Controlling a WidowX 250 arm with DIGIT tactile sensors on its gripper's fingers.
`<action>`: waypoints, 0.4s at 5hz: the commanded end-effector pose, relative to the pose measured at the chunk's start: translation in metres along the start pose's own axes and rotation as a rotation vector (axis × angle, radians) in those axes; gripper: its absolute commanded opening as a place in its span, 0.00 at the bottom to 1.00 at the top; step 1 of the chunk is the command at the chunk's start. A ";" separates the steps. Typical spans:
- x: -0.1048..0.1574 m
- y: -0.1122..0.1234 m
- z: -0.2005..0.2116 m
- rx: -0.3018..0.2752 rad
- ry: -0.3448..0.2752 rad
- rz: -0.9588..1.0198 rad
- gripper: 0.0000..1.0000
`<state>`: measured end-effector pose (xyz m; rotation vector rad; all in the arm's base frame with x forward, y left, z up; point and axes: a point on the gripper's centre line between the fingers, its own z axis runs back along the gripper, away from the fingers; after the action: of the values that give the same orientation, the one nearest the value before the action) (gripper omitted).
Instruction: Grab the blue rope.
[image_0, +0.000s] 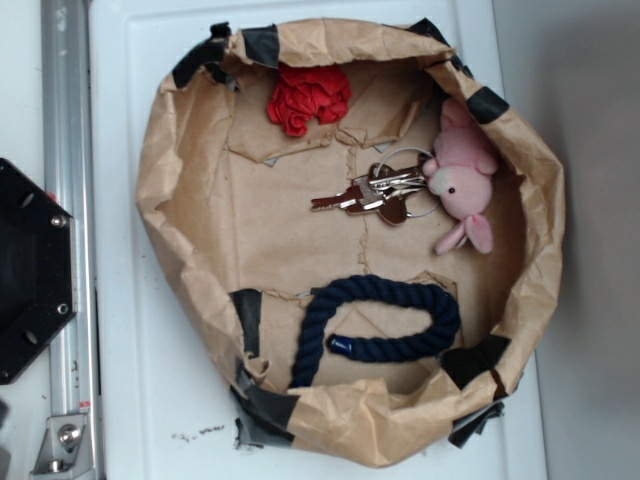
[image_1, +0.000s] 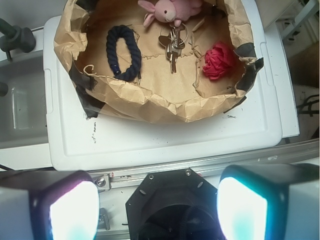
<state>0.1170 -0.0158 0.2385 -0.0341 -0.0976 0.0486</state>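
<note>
Navy blue rope (image_1: 123, 52) in paper basket (image_1: 150, 102) | claw (image_1: 159, 207) agape, well apart, holding nothing

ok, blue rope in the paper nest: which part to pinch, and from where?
Probably the long straight run of the blue rope, near the middle and away from the tight bend. It lies flat on the paper nest with free floor on both sides, so come straight down, jaws across the cord. The gripper is open and well short of it.
</note>
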 end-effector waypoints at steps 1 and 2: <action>0.000 0.000 0.000 0.000 0.000 0.000 1.00; 0.045 0.011 -0.032 0.022 -0.070 -0.016 1.00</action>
<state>0.1618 -0.0064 0.2060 -0.0115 -0.1423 0.0260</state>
